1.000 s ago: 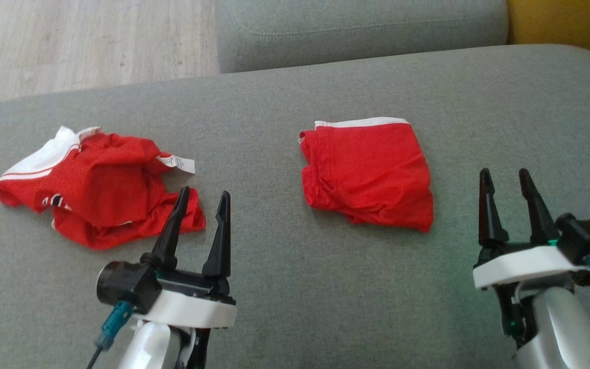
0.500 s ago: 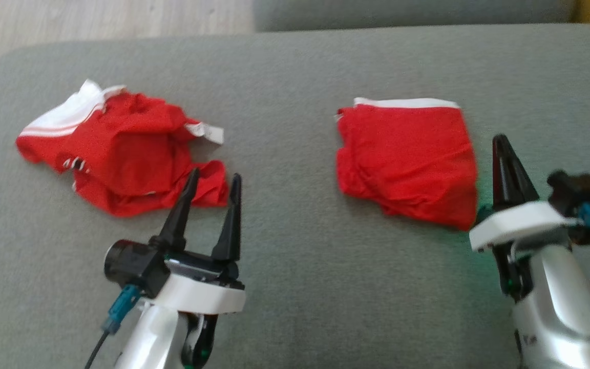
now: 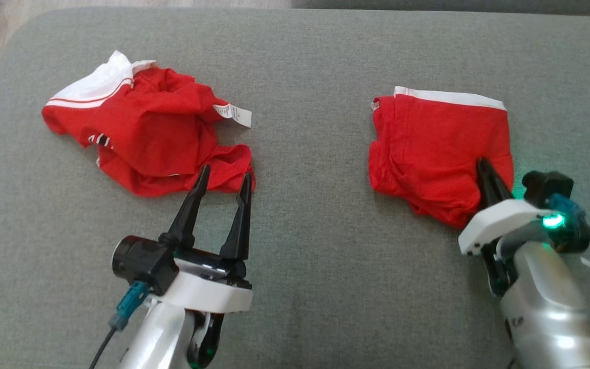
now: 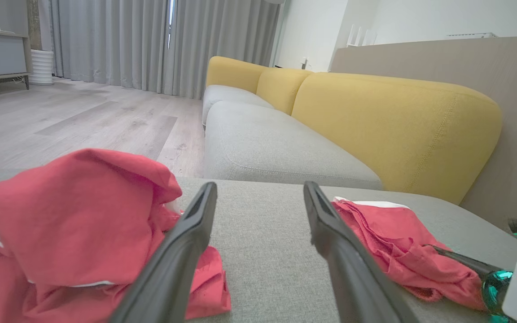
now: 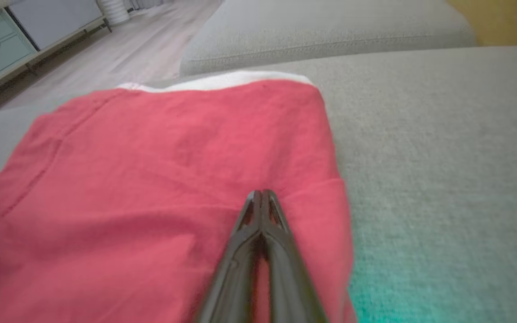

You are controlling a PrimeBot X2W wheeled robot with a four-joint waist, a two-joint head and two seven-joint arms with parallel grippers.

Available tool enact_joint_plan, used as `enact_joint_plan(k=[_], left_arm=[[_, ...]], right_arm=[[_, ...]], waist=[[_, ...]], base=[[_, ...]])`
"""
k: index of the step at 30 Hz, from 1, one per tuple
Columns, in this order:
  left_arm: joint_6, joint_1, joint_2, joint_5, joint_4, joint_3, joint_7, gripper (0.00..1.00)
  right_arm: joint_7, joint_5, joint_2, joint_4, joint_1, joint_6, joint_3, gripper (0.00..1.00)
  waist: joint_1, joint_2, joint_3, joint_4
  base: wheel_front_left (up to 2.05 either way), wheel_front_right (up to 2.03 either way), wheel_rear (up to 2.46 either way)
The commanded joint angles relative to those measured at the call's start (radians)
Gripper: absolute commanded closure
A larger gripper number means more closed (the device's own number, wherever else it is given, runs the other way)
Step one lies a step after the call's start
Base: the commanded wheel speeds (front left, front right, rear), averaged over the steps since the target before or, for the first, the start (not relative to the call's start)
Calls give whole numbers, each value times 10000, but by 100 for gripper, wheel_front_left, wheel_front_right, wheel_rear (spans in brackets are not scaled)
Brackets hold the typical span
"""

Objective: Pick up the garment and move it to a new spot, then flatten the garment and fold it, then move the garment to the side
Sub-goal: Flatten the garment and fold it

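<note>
I am reaching over a grey cushion (image 3: 315,256) where two red pieces are lying well apart. My left gripper (image 3: 226,171) is holding its fingers apart at the near edge of the crumpled red garment (image 3: 151,133), which is stretching left to right, its white tag (image 3: 233,114) pointing right. My right gripper (image 3: 481,164) is holding its fingers pressed together over the folded red garment (image 3: 428,148), whose white waistband (image 3: 448,96) is running along the far edge. My wrist is hiding its near right corner, so I cannot tell whether cloth is pinched.

Left hand (image 3: 226,172) splayed — right hand (image 3: 481,163) closed
</note>
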Motion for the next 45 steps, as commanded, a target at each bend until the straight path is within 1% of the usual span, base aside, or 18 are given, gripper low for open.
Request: enact_joint_plan(k=[1,4,8,10,14,16,19,23,26,30,31,34,37,39,41,45], left_arm=[[19,-433,26,-16,-294,275,-51,0],[35,-451,26,-75,-305,151,-51,0],[75,-428,26,-166,-343,26,-51,0],[96,-428,26,-208,-358,-20,-51,0],[129,-467,26,-292,-382,-165,-51,0],[154,-504,26,-351,-391,-234,-51,0],[201,-543,26,-401,-421,-244,-51,0],[265,-532,26,-429,-438,-183,-51,0],[281,-522,26,-429,-434,-127,-51,0],[286,-572,26,-424,-449,-171,-51,0],[286,-572,26,-424,-449,-171,-51,0],[305,-593,26,-436,-433,-165,-51,0],[285,-560,26,-372,-386,-105,-51,0],[269,-533,26,-299,-364,-21,-51,0],[245,-522,26,-237,-362,72,-51,0],[197,-471,26,-150,-387,246,-51,0]], right_arm=[[-179,-95,123,-210,-391,-9,204,100],[-367,-136,70,-288,-788,-9,17,100],[-439,-368,-170,-226,-1307,-9,-411,100],[-442,-538,-320,45,-1552,-9,-696,100],[-68,-868,-589,1094,-1915,-9,-1307,100],[42,-927,-623,1530,-2041,-9,-1384,100],[-96,-973,-601,1671,-2185,-9,-1304,100],[-421,-731,-174,1430,-2304,-9,-501,100],[-472,-325,47,1260,-2133,-9,444,100],[-483,282,137,1401,-1810,-9,1843,100],[-483,282,137,1401,-1810,-9,1843,100],[-247,943,145,1616,-1615,-9,3000,100],[-116,1651,147,1542,-1596,-9,3857,100],[-183,1961,148,1444,-1672,-9,4159,100],[-298,2130,148,1356,-1752,-9,4245,100],[-464,2383,-45,903,-1721,-9,3981,100]], waist=[[-1,0,-27,31],[-1,0,-75,185],[-1,0,-65,474],[-1,0,-8,627],[-1,0,114,941],[-1,0,161,1085],[-1,0,203,1175],[-1,0,198,1207],[-1,0,159,1152],[-1,0,120,1068],[-1,0,120,1068],[-1,0,64,980],[-1,0,2,775],[-1,0,-65,582],[-1,0,-177,372],[-1,0,-476,-101]], base=[[0,0,0],[0,0,0],[0,0,0],[0,0,0],[0,0,0],[0,0,0],[0,0,0],[0,0,0],[0,0,0],[0,0,0],[0,0,0],[0,0,0],[0,0,0],[0,0,0],[0,0,0],[0,0,0]])
